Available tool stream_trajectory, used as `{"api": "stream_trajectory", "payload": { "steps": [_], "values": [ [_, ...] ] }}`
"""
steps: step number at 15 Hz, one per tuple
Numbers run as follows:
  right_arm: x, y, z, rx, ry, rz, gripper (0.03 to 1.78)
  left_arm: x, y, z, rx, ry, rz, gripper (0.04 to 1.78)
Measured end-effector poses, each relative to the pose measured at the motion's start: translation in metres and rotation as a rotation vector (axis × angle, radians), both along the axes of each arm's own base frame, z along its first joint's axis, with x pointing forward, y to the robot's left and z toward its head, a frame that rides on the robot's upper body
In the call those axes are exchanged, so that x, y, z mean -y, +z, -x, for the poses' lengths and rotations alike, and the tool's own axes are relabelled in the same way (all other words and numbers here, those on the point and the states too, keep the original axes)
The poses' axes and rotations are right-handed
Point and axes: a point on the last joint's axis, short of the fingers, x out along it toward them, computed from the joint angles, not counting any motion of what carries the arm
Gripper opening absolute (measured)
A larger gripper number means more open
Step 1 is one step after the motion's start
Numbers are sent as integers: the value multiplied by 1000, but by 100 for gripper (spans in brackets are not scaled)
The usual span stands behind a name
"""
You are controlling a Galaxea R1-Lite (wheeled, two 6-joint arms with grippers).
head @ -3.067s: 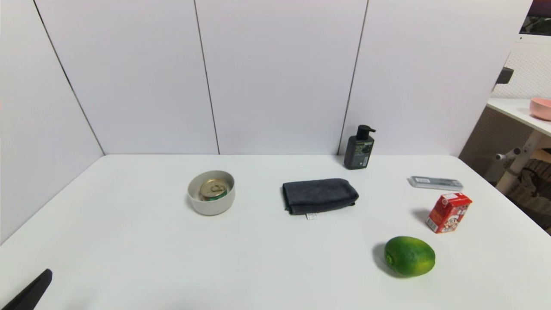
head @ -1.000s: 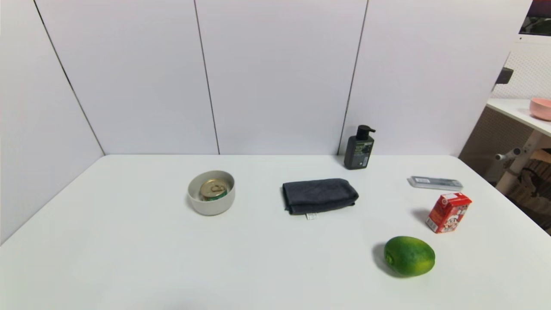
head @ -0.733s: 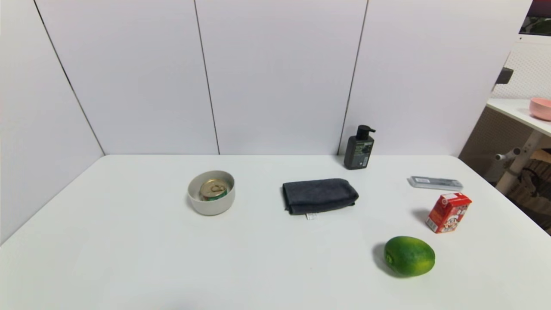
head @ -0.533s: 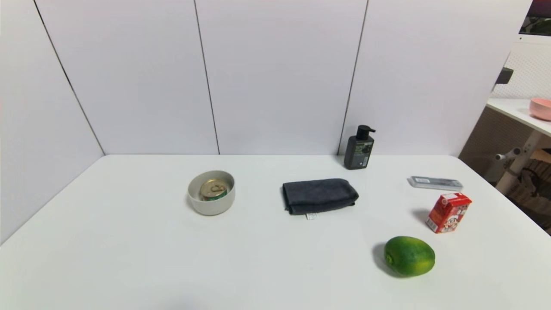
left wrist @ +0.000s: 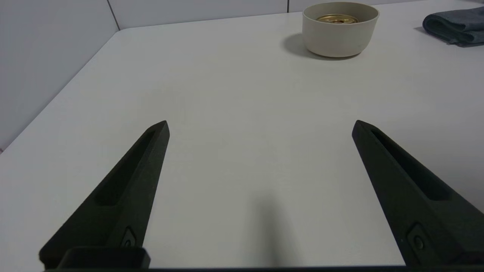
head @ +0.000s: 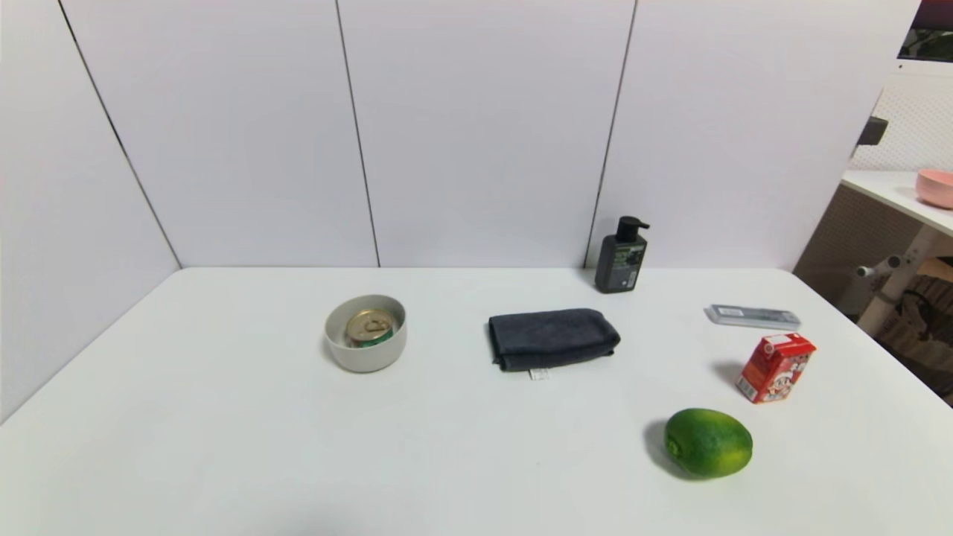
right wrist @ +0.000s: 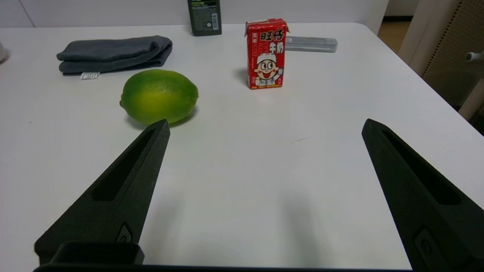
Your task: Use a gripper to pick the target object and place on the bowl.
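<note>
The can (head: 370, 328) is sitting upright inside the bowl (head: 365, 352) on the left part of the bench (head: 223, 417), gold lid showing below the rim. The left tool (left wrist: 261, 126) is hovering low over bare bench with fingers spread wide, well short of the bowl. The right tool (right wrist: 264, 126) is likewise gaping, empty, near the green fruit (right wrist: 159, 96) and carton (right wrist: 266, 53).

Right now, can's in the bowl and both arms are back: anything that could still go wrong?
1. The can sits upright inside the bowl; a bump could shift it.
2. The left gripper, open, points toward the bowl; a forward move could knock it.
3. The right gripper, open, is close to the green fruit, which might roll if nudged.
</note>
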Motion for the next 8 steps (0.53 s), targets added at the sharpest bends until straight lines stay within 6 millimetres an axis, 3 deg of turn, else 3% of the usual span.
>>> {"api": "stream_trajectory", "payload": {
  "steps": [8],
  "values": [
    [0, 0, 0, 0, 0, -1, 175, 0, 0, 0, 0, 0, 0, 171]
  ]
}}
